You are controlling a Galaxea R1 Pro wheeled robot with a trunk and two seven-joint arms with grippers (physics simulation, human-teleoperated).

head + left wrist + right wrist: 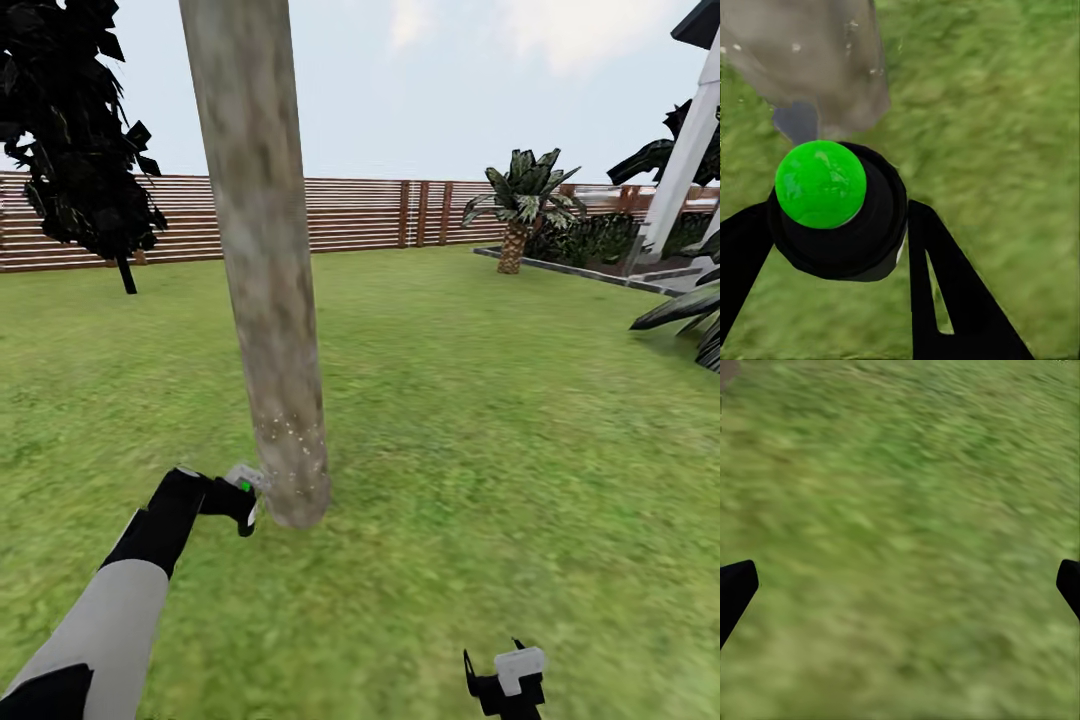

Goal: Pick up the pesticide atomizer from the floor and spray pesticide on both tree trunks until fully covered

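Note:
A thick pale grey-brown tree trunk point(262, 260) rises from the lawn in the head view, leaning slightly. Whitish pesticide specks point(290, 435) dot its lower part near the base. My left gripper point(240, 500) is low beside the trunk's base, shut on the pesticide atomizer point(243, 478). The left wrist view shows the atomizer's black body with a green round cap point(820, 184) between the black fingers point(945, 285), pointing at the trunk base point(817, 67). My right gripper point(505, 680) hangs open over bare grass at the lower right, its fingertips point(736, 589) wide apart.
A brown slat fence point(360, 212) runs across the back. A near-black cone-shaped tree point(75, 130) stands back left. A small palm point(520, 205), a hedge and a white post point(685, 150) stand at the right. Open lawn point(480, 400) lies right of the trunk.

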